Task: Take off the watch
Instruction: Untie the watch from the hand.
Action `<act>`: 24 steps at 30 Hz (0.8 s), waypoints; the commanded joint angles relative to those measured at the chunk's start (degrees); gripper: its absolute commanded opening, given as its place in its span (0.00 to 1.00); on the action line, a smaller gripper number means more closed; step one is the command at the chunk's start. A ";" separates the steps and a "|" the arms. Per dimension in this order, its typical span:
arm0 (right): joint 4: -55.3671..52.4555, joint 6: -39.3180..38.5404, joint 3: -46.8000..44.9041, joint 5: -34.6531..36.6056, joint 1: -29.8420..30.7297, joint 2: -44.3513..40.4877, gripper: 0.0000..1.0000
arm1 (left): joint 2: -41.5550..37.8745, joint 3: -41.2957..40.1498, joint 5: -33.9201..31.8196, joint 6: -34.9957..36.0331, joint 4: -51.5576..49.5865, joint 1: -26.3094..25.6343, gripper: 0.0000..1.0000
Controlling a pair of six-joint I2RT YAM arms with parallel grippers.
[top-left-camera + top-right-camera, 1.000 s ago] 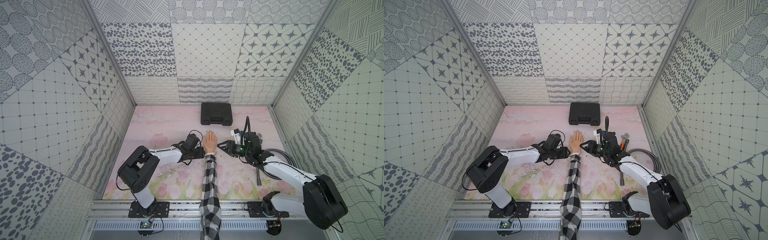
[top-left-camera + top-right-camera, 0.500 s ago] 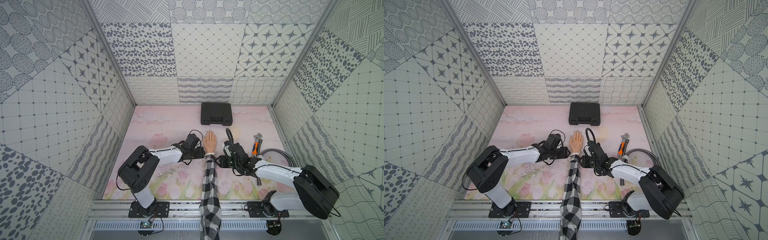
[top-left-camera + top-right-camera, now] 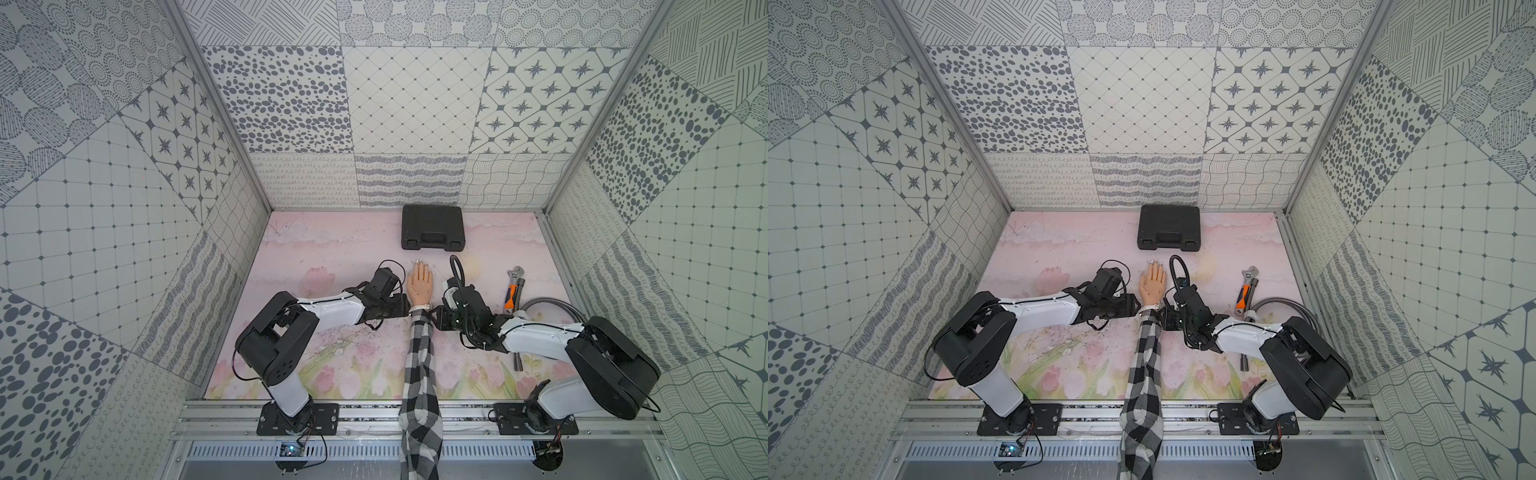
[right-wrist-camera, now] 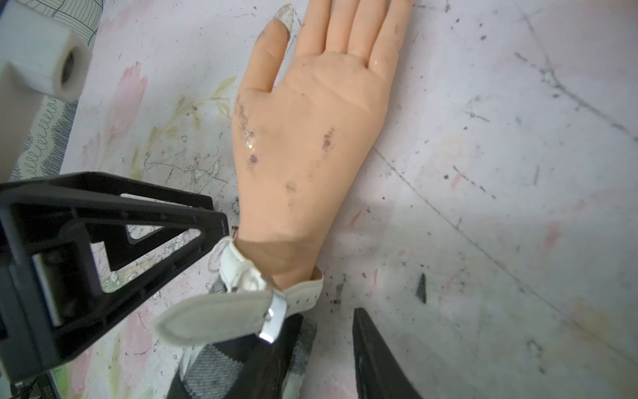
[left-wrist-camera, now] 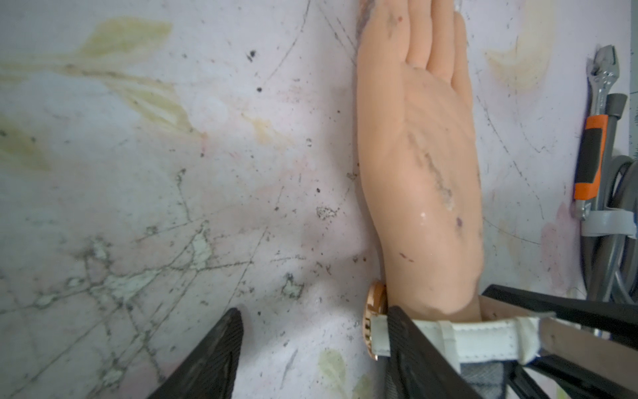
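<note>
We find the watch (image 5: 462,340) strapped round the wrist of the mannequin hand (image 5: 421,155), at the edge of the checked sleeve (image 3: 419,365).

The left gripper (image 5: 314,311) has its jaws wide apart. One finger crosses the white strap at the wrist. The other hangs over the bare mat (image 5: 138,172). The rose-gold watch body (image 5: 375,311) sits between these jaws, just inside the finger that crosses the strap.

The right gripper (image 4: 319,321) meets the wrist from the opposite side. Its jaws also stand apart, with mat showing in the gap. The buckle (image 4: 272,319) and the loose strap end (image 4: 207,321) lie over one finger, outside the gap. The holed part of the strap curls round the wrist just ahead of the tips. We cannot tell whether either finger presses on the strap.

Ahead of both sets of jaws, the hand lies flat on the mat. A wrench (image 3: 513,286) lies well outside the right jaws. A black case (image 3: 432,228) sits far beyond all the tips.
</note>
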 commanded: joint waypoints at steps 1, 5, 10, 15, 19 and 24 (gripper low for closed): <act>4.72 -0.42 1.48 0.68 0.28 1.12 0.35 | 0.28 -1.04 1.02 -1.32 -5.88 -0.31 0.68; 6.82 -0.45 1.69 1.77 0.28 2.63 0.35 | 0.48 -1.31 1.26 -1.31 -5.35 -0.30 0.68; 7.54 -0.90 2.76 3.05 0.25 3.51 0.27 | 0.20 -2.05 1.53 -1.47 -4.55 -0.34 0.68; 6.48 -2.85 4.56 2.54 0.20 3.03 0.09 | -0.28 -2.69 1.46 -1.58 -3.95 -0.30 0.68; 3.23 -5.33 6.06 2.45 0.11 1.54 0.00 | -0.81 -3.03 1.28 -1.95 -3.36 -0.08 0.68; -1.10 -8.12 7.44 0.93 -0.71 -1.49 0.00 | -2.01 -2.91 1.55 -2.75 -3.09 0.78 0.68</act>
